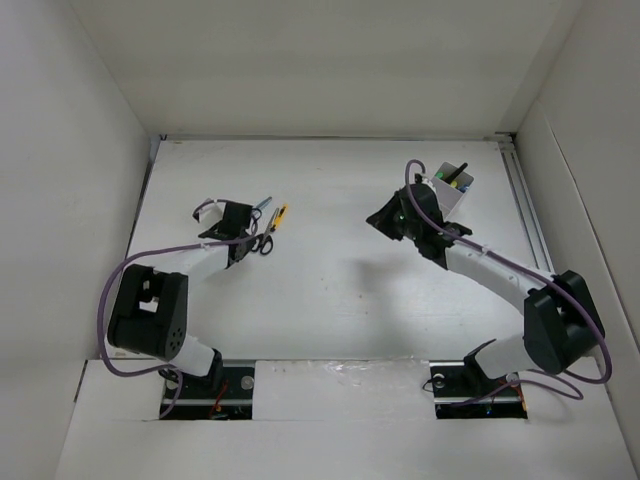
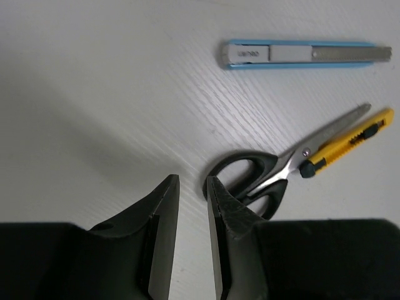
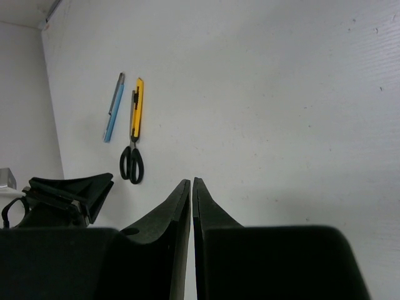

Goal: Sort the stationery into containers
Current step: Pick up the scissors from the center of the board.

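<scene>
The small black-handled scissors (image 2: 262,178) lie flat on the table, blades pointing away to the right. A yellow-and-black pen-shaped cutter (image 2: 347,144) lies along the blades, and a bluish one (image 2: 306,54) lies farther off. My left gripper (image 2: 194,181) hovers low just left of the scissors' handle loops. Its jaws stand narrowly open with only bare table between them. Its right fingertip (image 2: 215,187) overlaps the edge of the nearer loop. My right gripper (image 3: 191,181) is shut and empty, beside the white container (image 1: 455,200), which holds markers.
White walls enclose the table on three sides. A metal rail (image 1: 528,210) runs along the right edge. From the right wrist, the scissors (image 3: 132,164), yellow cutter (image 3: 136,109), bluish one (image 3: 114,107) and left gripper (image 3: 69,190) all show far left.
</scene>
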Action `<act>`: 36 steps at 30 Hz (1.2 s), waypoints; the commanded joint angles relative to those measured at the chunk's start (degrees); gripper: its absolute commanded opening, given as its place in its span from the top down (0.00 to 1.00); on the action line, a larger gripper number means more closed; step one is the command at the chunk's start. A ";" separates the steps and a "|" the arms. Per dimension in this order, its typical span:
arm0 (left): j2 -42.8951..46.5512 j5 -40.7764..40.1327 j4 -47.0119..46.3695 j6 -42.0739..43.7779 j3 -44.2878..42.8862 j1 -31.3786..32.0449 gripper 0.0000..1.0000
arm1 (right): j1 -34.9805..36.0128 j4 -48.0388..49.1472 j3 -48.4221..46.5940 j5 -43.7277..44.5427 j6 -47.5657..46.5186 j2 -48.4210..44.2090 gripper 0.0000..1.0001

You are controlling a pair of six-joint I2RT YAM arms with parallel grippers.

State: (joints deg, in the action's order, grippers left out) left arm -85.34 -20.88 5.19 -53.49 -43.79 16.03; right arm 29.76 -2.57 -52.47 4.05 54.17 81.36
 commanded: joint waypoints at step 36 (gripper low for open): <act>-5.27 5.42 -1.06 8.06 -0.07 -1.88 1.00 | 2.15 0.63 -4.22 0.25 -1.09 1.70 0.88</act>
State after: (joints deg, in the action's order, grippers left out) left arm -90.28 -15.05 -0.38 -46.59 -43.72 13.93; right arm 31.38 -2.90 -53.98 4.01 53.76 83.48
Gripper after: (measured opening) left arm 0.013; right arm 0.120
